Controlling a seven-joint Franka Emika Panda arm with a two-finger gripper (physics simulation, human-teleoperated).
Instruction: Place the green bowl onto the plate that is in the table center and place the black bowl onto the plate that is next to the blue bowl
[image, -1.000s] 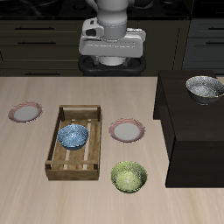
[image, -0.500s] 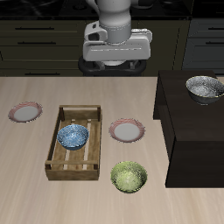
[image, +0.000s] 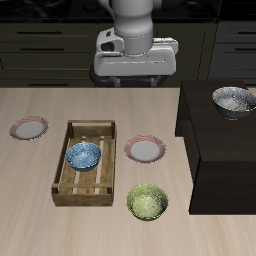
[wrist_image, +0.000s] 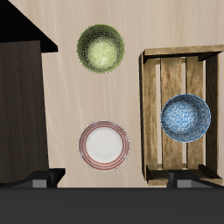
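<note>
Across the pale wood-grain tabletop (image: 40, 190) sit a slatted wooden crate (image: 88, 163) cradling the mottled blue-and-white bowl (image: 83, 155), then the central white plate (image: 145, 150), the speckled yellow-green bowl (image: 147, 202) near the front, while the pincer (wrist_image: 112, 179) hovers high, empty, apparently spread.

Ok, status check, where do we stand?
End effector high, holding nothing. Green bowl on table, black bowl on cabinet. Path clear.

Bowls: three — green bowl (image: 147, 202), blue bowl (image: 83, 155), black bowl (image: 233, 99). Plates: two — center plate (image: 145, 149), far-side plate (image: 29, 128). Wooden crate (image: 71, 190): one. Black cabinet (image: 215, 150): one. Table (image: 40, 225): one.
</note>
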